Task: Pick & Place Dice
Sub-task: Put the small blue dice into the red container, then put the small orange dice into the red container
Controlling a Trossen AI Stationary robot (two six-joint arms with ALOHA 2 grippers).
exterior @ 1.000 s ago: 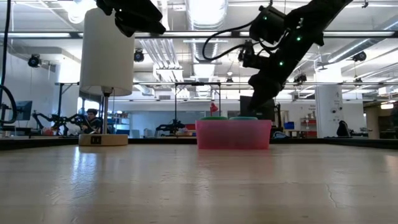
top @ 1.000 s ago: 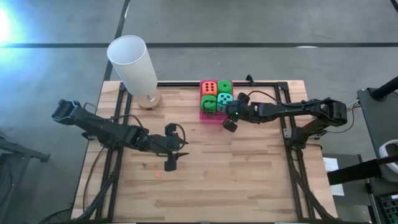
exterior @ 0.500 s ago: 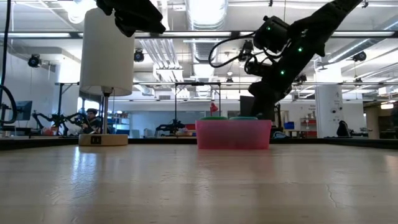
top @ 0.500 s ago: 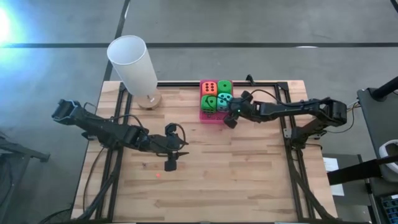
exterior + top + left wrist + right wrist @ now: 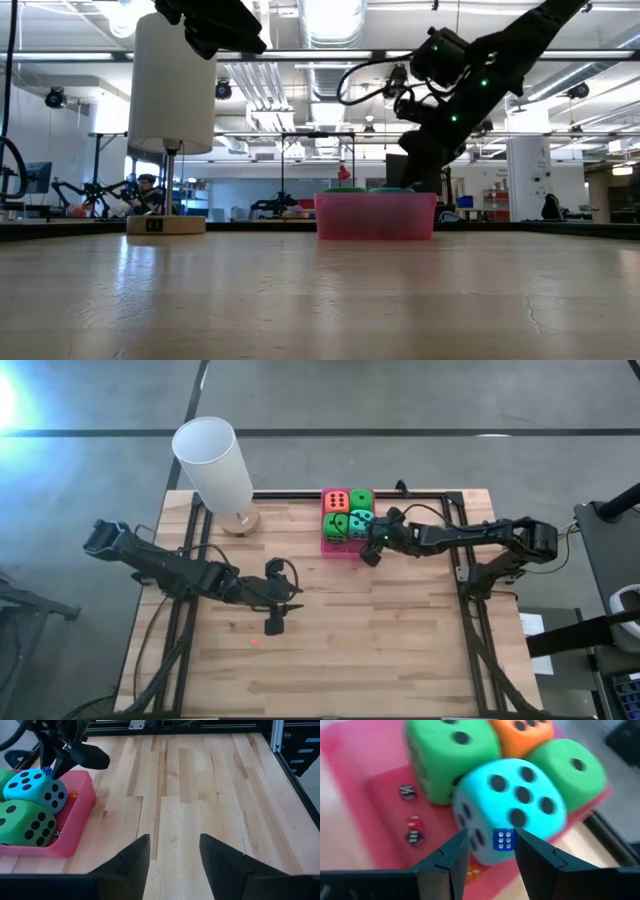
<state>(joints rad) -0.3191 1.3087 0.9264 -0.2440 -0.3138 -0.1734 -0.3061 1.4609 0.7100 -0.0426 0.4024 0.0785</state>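
Hovering at the pink tray's (image 5: 326, 547) near corner, your right gripper (image 5: 490, 851) has its fingers spread, with a tiny blue die (image 5: 503, 839) showing in the gap between them; whether the pads touch it you cannot tell from these views. That little die is up at the fingertips, in front of the teal die (image 5: 512, 807), which is packed into the tray with the two green dice (image 5: 451, 755) and the orange-red die (image 5: 527, 732). On the tray floor beside them lie a few more tiny dice (image 5: 413, 830), too blurred to count surely.

Judge the big cubes as soft and light: they will give under the pads, so take them across flat opposite faces. The tiny die looks hard and slippery; pinch it squarely on two faces or it may squirt out.

Your left gripper (image 5: 171, 857) waits well away from the tray over bare table (image 5: 400, 650), fingers apart and empty
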